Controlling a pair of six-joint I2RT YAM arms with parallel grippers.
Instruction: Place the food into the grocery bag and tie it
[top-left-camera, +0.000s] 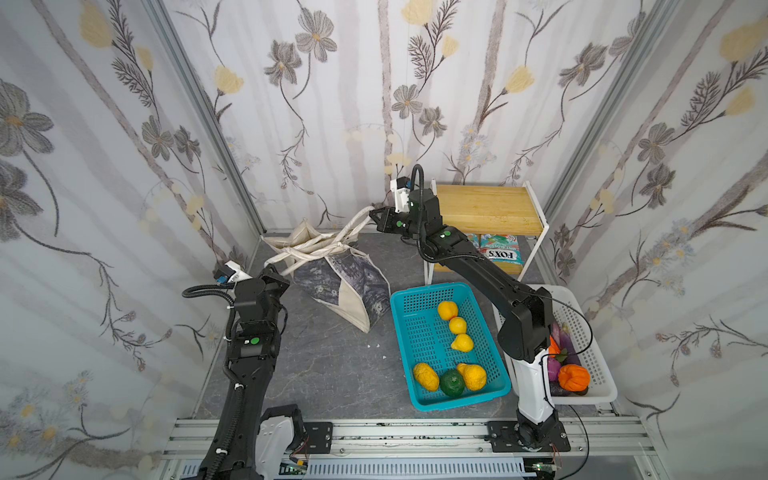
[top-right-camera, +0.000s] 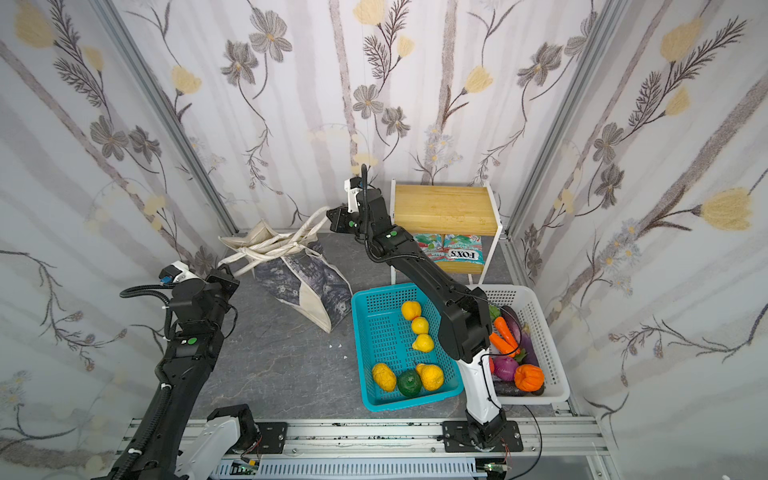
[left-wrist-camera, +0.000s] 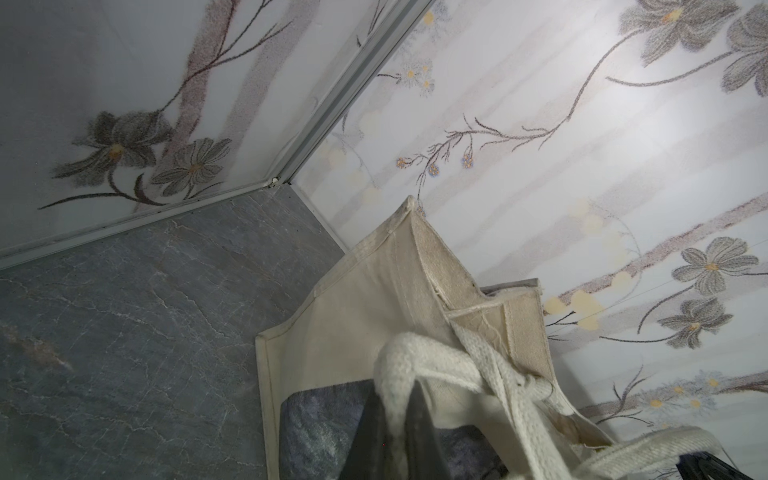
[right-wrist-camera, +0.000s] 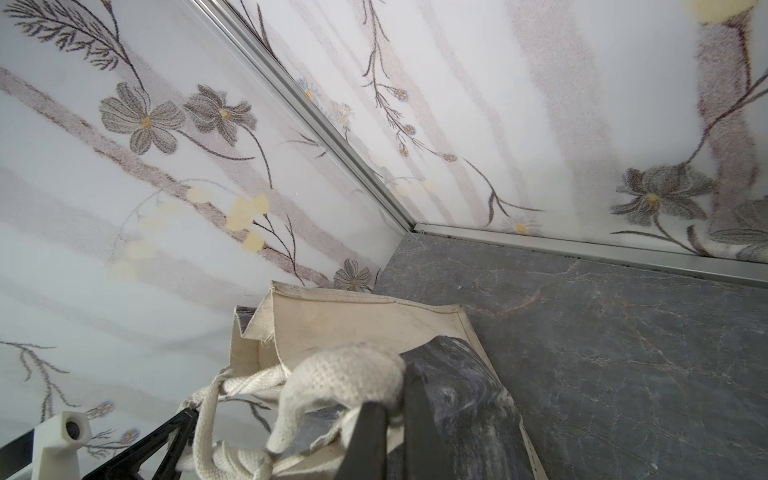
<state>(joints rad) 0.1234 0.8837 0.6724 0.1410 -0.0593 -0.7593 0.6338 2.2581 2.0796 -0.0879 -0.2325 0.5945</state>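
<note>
Near the back left corner of the grey, white-veined stone-look tabletop (top-left-camera: 324, 374): the grocery bag (top-left-camera: 345, 291), a cream canvas tote with coarse flat weave and a smudgy grey-black printed panel. Slumps over to one side, mouth toward the back wall (top-left-camera: 340, 137), top edge folded into sharp stiff corners. Hides its inside under the folded cloth, so contents not possible to tell. Sits near the teal basket (top-left-camera: 415, 332) but apart from it. Over the mouth: the long cream strap handles (top-left-camera: 320, 246), thick, soft, ribbed like knitted webbing, crossed and twisted together into a loose knot. At the low left of the bag: the left gripper (top-left-camera: 282, 276), black, clamped on one strap loop; in the left wrist view, pinches the webbing flat between dark wedge-shaped fingers (left-wrist-camera: 424, 444). Higher, right of the bag and close to the back wall: the right gripper (top-left-camera: 371, 214), clamped the same way on the other strap loop, stretched taut from the knot. In the teal basket, rectangular perforated plastic: bumpy yellow-orange fruits (top-left-camera: 457, 325) and one dark green. Beside it: white mesh basket (top-left-camera: 598, 365) and a wooden shelf (top-left-camera: 490, 208) in white frame, with glossy packets (top-left-camera: 500, 251) below.
</note>
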